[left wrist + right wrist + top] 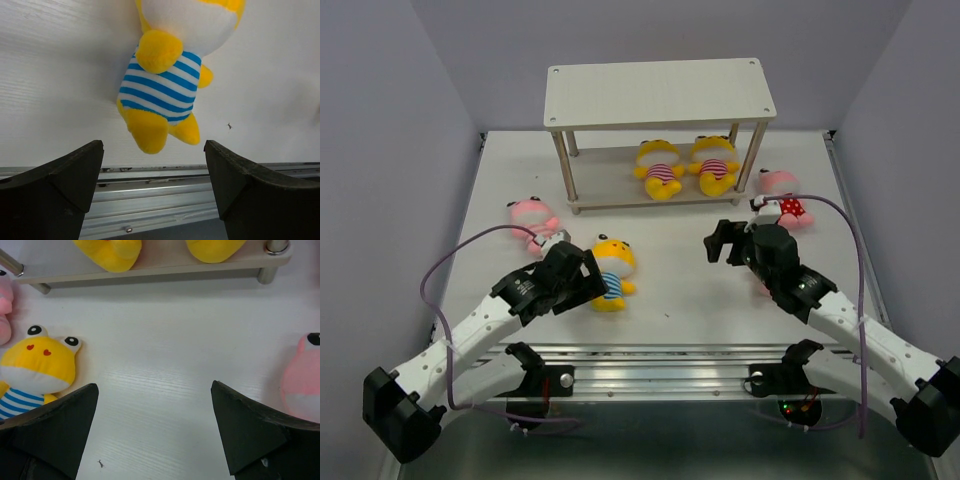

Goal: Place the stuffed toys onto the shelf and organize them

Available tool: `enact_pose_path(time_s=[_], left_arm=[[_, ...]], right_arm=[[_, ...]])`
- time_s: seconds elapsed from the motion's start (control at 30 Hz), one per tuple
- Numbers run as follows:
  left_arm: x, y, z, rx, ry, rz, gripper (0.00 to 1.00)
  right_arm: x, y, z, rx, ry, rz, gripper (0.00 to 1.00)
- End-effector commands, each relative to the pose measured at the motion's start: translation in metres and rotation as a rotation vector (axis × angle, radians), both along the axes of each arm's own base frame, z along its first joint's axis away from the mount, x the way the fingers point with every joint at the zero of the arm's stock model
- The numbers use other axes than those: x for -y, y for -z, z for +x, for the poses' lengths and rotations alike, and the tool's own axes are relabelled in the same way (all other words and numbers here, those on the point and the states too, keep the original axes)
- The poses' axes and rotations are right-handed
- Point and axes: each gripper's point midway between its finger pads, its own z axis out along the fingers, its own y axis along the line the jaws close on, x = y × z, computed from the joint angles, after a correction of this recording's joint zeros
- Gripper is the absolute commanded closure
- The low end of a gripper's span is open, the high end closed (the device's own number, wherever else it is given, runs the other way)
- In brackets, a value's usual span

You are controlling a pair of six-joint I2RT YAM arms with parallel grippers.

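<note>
The shelf's (660, 95) lower board holds two pink-striped yellow toys (660, 168) (715, 163) side by side. On the table (670, 250), the blue-striped yellow toy (160, 80) lies just ahead of the left claw (153, 145), jaws apart, gripping nothing. The right claw (155, 385), jaws likewise apart, hovers over the table before the shelf.

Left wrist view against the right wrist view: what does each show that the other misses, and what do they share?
Only the left wrist view shows the blue-striped toy down to its body and legs, the metal rail at the table edge, and the open left tool. Only the right wrist view shows the shelf with two yellow toys on its lower board, a pink toy at the right edge, another at the left, and the open right tool. Both show the striped toy lying on the white table.
</note>
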Motion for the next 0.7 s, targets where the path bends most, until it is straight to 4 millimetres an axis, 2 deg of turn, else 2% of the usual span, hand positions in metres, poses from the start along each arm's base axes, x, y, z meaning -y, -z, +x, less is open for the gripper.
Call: enact_pose_path(time_s=[0.0, 0.27, 0.3, 0.5, 0.67], left_arm=[[-0.004, -0.008, 0.010, 0.028, -0.041, 0.053, 0.08], [0.005, 0.005, 0.017, 0.021, -0.010, 0.056, 0.28], [0.006, 0.006, 0.017, 0.021, -0.008, 0.056, 0.33], [0.008, 0.011, 0.017, 0.012, 0.009, 0.059, 0.42], [0.005, 0.028, 0.010, -0.038, 0.042, 0.103, 0.44]], right_arm=[[0.026, 0.005, -0.007, -0.033, 0.108, -0.031, 0.00], [0.035, 0.002, -0.009, -0.022, 0.146, -0.039, 0.00], [0.036, 0.002, -0.009, -0.021, 0.149, -0.039, 0.00], [0.038, 0.003, -0.009, -0.021, 0.154, -0.048, 0.00], [0.042, 0.001, -0.009, -0.011, 0.172, -0.052, 0.00]])
